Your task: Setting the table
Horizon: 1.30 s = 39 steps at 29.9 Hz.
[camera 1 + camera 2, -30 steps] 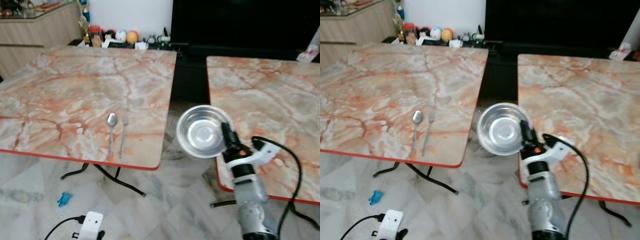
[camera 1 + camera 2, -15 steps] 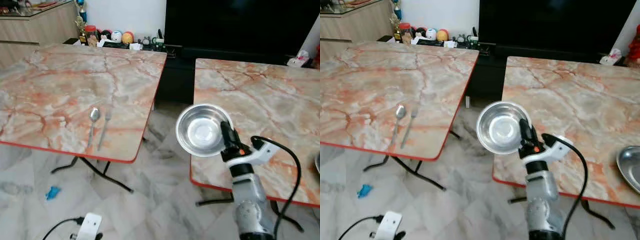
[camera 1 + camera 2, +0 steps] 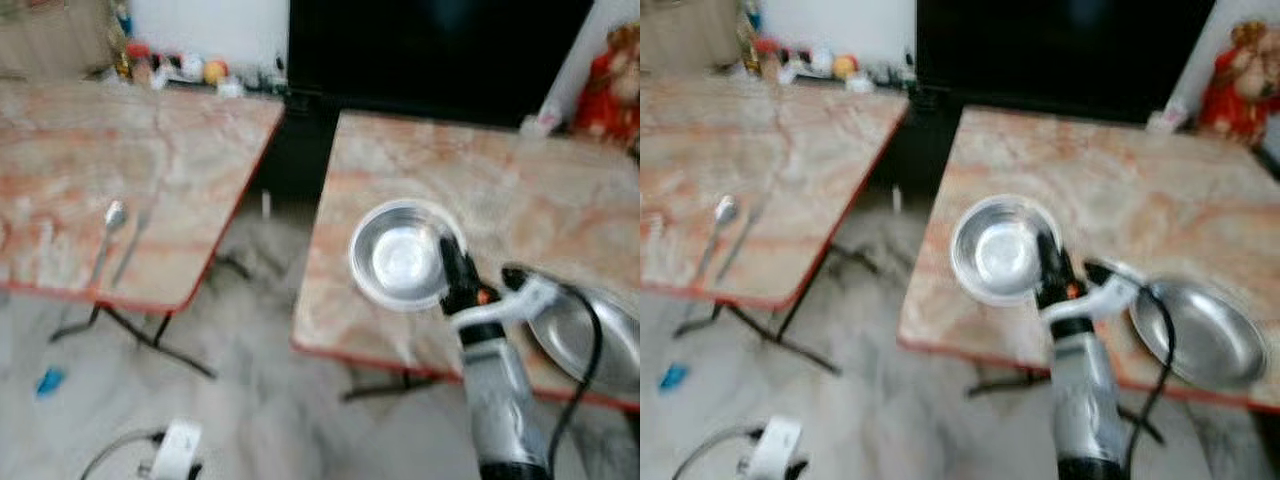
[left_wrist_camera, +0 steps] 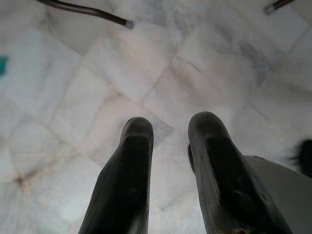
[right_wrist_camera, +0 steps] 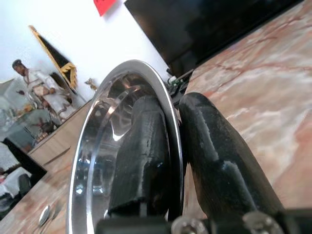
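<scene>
My right gripper [image 3: 452, 262] is shut on the rim of a shiny steel bowl [image 3: 398, 256], held tilted above the near left part of the right marble table [image 3: 500, 180]. In the right wrist view the bowl's rim [image 5: 174, 127] sits pinched between the two black fingers. A steel plate [image 3: 1200, 335] lies on that table near its front edge, right of the gripper. A spoon [image 3: 108, 232] and a fork [image 3: 130, 245] lie side by side on the left marble table [image 3: 170, 150]. My left gripper [image 4: 168, 129] hangs open over the marble floor.
A gap of floor separates the two tables, with black folding legs [image 3: 150, 335] under the left one. A small blue object [image 3: 47, 381] lies on the floor. A dark TV unit [image 3: 430, 50] stands behind, and a red doll [image 3: 610, 75] at far right.
The camera has swung to the right, so the scene has slid left and is blurred. The bowl now sits over the right table, and more of the steel plate shows.
</scene>
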### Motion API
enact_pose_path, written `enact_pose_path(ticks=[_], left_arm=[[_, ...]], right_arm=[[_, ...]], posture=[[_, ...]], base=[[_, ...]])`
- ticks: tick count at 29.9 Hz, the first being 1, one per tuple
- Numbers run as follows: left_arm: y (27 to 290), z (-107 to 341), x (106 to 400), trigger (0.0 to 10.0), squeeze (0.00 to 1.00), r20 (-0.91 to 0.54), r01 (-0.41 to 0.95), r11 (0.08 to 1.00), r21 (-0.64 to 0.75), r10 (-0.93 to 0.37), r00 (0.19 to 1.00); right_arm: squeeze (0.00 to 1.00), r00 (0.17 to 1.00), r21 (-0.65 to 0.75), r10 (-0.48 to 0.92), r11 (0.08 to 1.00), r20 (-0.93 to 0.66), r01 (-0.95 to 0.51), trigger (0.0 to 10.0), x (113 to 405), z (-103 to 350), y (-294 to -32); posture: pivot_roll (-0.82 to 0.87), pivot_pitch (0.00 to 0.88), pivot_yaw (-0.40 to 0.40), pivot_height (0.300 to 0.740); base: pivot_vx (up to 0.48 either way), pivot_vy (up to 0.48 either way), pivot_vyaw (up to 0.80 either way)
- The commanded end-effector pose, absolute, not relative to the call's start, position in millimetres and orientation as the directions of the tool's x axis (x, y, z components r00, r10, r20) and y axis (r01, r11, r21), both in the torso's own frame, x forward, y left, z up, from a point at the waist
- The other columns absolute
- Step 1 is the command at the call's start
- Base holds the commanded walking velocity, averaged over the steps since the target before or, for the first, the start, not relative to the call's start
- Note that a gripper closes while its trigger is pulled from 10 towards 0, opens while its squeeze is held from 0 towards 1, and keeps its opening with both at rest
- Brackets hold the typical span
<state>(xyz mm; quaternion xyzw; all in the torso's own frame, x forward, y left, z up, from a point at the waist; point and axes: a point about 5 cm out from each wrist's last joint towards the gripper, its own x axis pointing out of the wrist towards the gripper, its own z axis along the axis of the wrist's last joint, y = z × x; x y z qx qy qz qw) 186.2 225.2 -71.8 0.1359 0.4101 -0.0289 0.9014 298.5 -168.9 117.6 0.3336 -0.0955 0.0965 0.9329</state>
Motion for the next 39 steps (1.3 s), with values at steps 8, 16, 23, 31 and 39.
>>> enact_pose_path(ticks=[8, 16, 23, 31, 39], left_arm=[[217.4, -75.7, 182.2, 10.0, 0.0, -0.759, 0.164, 0.967, 0.193, 0.041, 0.65], [216.1, -76.7, 180.4, 10.0, 0.0, -0.761, 0.169, 0.967, 0.19, 0.036, 0.648], [216.9, -76.8, 179.9, 10.0, 0.0, -0.764, 0.172, 0.967, 0.189, 0.035, 0.645], [216.7, -76.3, 181.4, 10.0, 0.0, -0.761, 0.163, 0.968, 0.188, 0.039, 0.647], [217.4, -75.0, 183.6, 10.0, 0.0, -0.757, 0.15, 0.972, 0.182, 0.041, 0.653]], right_arm=[[0.0, 0.968, 0.608, 0.077, 0.765, 0.239, -0.211, 10.0, 297.5, 120.1, -179.3], [0.0, 0.969, 0.598, 0.07, 0.776, 0.238, -0.203, 10.0, 296.5, 119.8, -181.5], [0.0, 0.968, 0.6, 0.065, 0.774, 0.244, -0.203, 10.0, 300.3, 122.4, -181.3], [0.0, 0.973, 0.607, 0.069, 0.771, 0.222, -0.193, 10.0, 300.1, 119.6, -180.3], [0.0, 0.974, 0.603, 0.043, 0.779, 0.223, -0.172, 10.0, 299.0, 119.1, -182.3]], posture=[[0.1, 0.0, -0.02, 0.74], [0.1, 0.0, -0.022, 0.74], [0.1, 0.0, -0.02, 0.74], [0.1, 0.0, -0.018, 0.74], [0.1, 0.0, -0.017, 0.74]], base=[[0.0, 0.0, 0.0], [0.0, -0.299, -0.08], [0.0, 0.0, 0.0], [0.0, -0.237, -0.36], [0.0, 0.0, -0.09]])
